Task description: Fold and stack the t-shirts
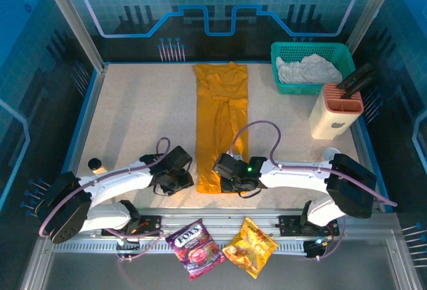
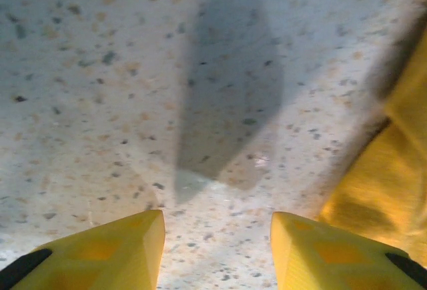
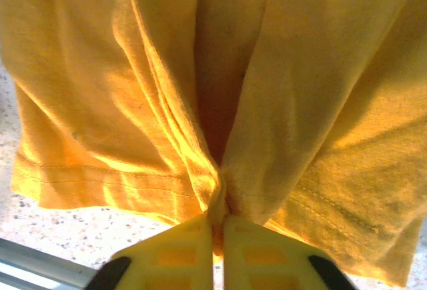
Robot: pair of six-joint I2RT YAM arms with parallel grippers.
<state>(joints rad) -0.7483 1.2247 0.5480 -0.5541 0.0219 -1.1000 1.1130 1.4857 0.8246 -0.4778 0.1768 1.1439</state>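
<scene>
table (image 1: 143,113): speckled, orange shirt (image 1: 221,113) lying long down the middle
right gripper (image 3: 218,221): pinched tight on the shirt's near hem
left gripper (image 2: 217,218): jaws apart over table, right beside the shirt

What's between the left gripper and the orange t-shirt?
Just bare speckled table separates the left gripper from the orange t-shirt; the left wrist view shows it best.

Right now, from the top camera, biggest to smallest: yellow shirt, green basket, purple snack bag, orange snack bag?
1. yellow shirt
2. green basket
3. purple snack bag and orange snack bag: they look about alike
</scene>
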